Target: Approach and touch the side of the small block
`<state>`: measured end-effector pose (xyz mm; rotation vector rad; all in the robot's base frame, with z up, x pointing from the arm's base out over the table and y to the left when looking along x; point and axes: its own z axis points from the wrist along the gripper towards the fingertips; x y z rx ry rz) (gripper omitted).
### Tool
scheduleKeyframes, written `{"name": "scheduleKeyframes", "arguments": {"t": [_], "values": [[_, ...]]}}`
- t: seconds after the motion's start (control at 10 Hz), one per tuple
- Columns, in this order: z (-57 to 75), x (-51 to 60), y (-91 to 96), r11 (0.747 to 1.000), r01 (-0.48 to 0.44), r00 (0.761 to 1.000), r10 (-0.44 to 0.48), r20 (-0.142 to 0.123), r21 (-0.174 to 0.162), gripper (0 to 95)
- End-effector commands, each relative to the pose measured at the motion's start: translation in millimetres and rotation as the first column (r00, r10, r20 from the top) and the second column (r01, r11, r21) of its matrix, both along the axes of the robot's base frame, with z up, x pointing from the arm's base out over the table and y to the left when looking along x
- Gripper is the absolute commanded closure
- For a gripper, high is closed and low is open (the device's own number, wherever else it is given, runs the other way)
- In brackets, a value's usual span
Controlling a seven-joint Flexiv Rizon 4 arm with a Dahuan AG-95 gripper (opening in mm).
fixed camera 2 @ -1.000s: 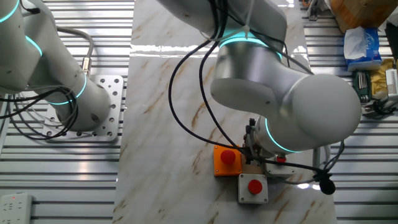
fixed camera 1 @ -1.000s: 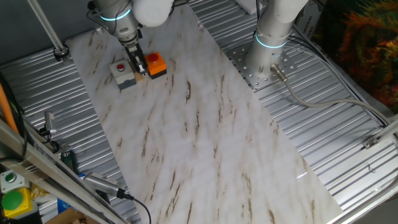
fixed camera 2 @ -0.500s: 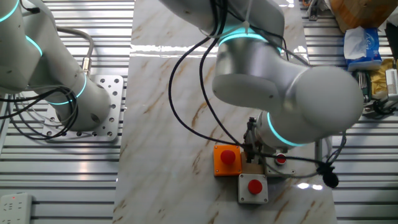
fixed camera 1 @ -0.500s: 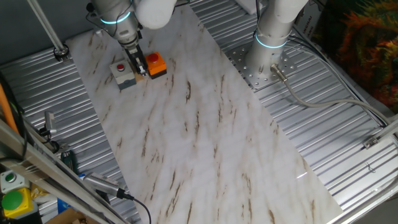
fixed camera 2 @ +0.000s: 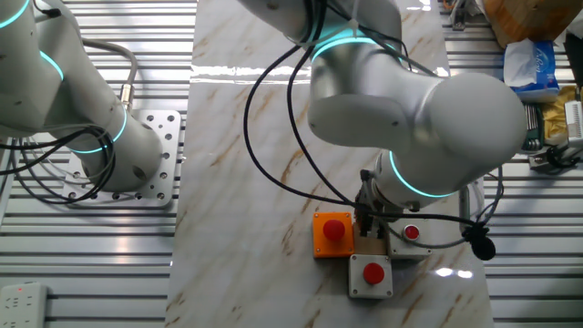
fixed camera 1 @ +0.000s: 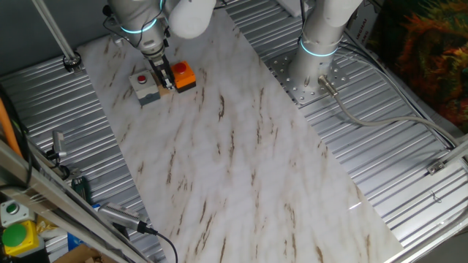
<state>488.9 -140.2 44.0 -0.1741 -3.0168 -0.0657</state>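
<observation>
The small block (fixed camera 1: 167, 88) is a tan wooden piece on the marble table, wedged between an orange button box (fixed camera 1: 183, 75) and a grey button box (fixed camera 1: 145, 86). My gripper (fixed camera 1: 161, 79) points straight down with its narrow dark fingers together, tips at the block's top and side. In the other fixed view the block (fixed camera 2: 368, 244) shows just under the gripper (fixed camera 2: 366, 228), beside the orange box (fixed camera 2: 332, 233) and above the grey box (fixed camera 2: 372, 274). The arm's big elbow hides much of the fingers there.
Another grey box with a red button (fixed camera 2: 412, 235) sits right of the gripper. A second arm's base (fixed camera 1: 316, 62) stands on the ribbed metal deck beside the marble table (fixed camera 1: 241, 168). Cables (fixed camera 2: 273, 137) hang over the table.
The arm's upper links have swung a little. The gripper tip has stayed at the block between the two button boxes.
</observation>
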Motion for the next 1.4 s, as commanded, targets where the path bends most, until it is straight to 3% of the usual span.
{"name": "scheduleKeyframes", "arguments": {"t": [0.1,1.4], "values": [[-2.0,0.4,-0.8,1.0,-0.001,1.0,0.001,0.002,-0.002,95.0],[-4.8,-3.4,-4.3,1.0,-0.01,1.0,0.01,0.011,0.0,95.0]]}}
